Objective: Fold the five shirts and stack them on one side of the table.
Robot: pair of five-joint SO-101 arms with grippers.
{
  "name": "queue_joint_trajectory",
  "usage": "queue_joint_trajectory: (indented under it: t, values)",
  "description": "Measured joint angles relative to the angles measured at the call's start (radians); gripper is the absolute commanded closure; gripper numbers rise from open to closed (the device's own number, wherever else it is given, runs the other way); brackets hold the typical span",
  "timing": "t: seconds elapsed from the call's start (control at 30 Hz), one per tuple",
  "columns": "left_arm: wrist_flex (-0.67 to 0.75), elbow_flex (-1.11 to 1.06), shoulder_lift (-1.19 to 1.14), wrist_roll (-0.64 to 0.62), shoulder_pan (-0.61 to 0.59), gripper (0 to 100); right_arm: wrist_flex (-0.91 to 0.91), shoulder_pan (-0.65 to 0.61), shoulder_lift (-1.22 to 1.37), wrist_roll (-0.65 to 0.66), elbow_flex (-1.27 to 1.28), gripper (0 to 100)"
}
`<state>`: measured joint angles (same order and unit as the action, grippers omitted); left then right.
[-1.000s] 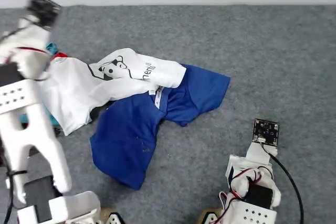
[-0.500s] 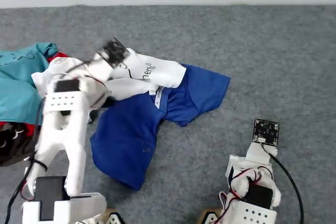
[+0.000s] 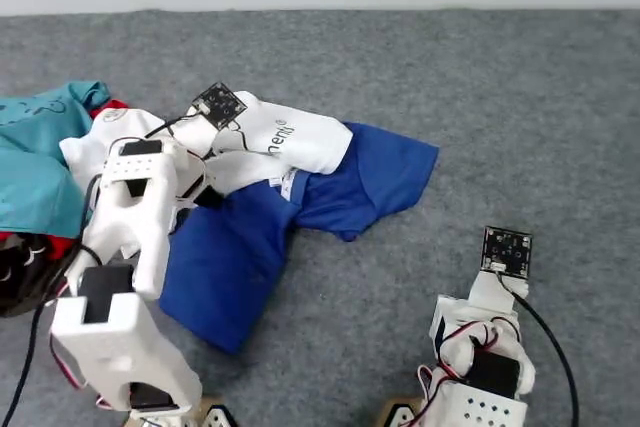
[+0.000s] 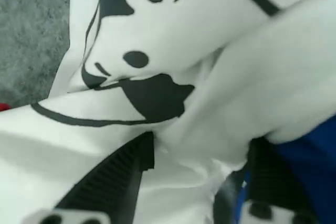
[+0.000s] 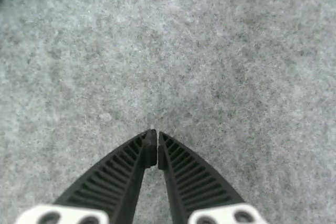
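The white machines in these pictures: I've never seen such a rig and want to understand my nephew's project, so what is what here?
They are two small robot arms side by side at a grey table, meant to fold shirts. The wide picture comes from a fixed camera looking down. The other two come from a camera on each arm's wrist, showing the black ridged fingers of its end effector, the grasping part. Shirts lie in a heap: a white shirt with a black drawing partly over a blue shirt, a teal shirt beside them. The left end effector is down on the heap, fingers apart with a fold of the white shirt between them. The right end effector is shut, holds nothing, and hangs above bare table.
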<state>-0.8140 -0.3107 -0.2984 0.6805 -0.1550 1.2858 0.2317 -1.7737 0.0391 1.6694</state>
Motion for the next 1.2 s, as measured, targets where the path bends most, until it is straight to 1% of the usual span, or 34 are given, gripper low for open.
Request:
queue_joint_trajectory:
  t: [0.1, 0.23, 0.33, 0.53, 0.6, 0.7, 0.8, 0.93, 1.07, 1.2]
  values:
    - [0.002, 0.009, -0.017, 0.017, 0.0, 98, 0.0, 0.0, 0.0, 0.0, 0.0, 99.0]
    - [0.002, 0.012, -0.017, 0.046, -0.003, 99, 0.0, 0.0, 0.0, 0.0, 0.0, 99.0]
    - [-0.005, 0.012, 0.031, 0.052, -0.017, 99, 0.0, 0.0, 0.0, 0.0, 0.0, 99.0]
    - [-0.072, 0.012, 0.247, 0.06, -0.054, 99, 0.0, 0.0, 0.0, 0.0, 0.0, 99.0]
    - [-0.074, 0.012, 0.319, 0.055, -0.075, 99, 0.0, 0.0, 0.0, 0.0, 0.0, 99.0]
    - [-0.068, 0.012, 0.408, -0.006, -0.127, 99, 0.0, 0.0, 0.0, 0.0, 0.0, 99.0]
    - [-0.012, 0.011, 0.477, -0.083, -0.206, 99, 0.0, 0.0, 0.0, 0.0, 0.0, 99.0]
    - [0.11, 0.011, 0.535, -0.163, -0.334, 99, 0.0, 0.0, 0.0, 0.0, 0.0, 99.0]
    - [0.239, 0.011, 0.548, -0.18, -0.473, 98, 0.0, 0.0, 0.0, 0.0, 0.0, 99.0]
    - [0.313, -0.025, 0.552, -0.176, -0.569, 98, 0.0, 0.0, 0.0, 0.0, 0.0, 99.0]
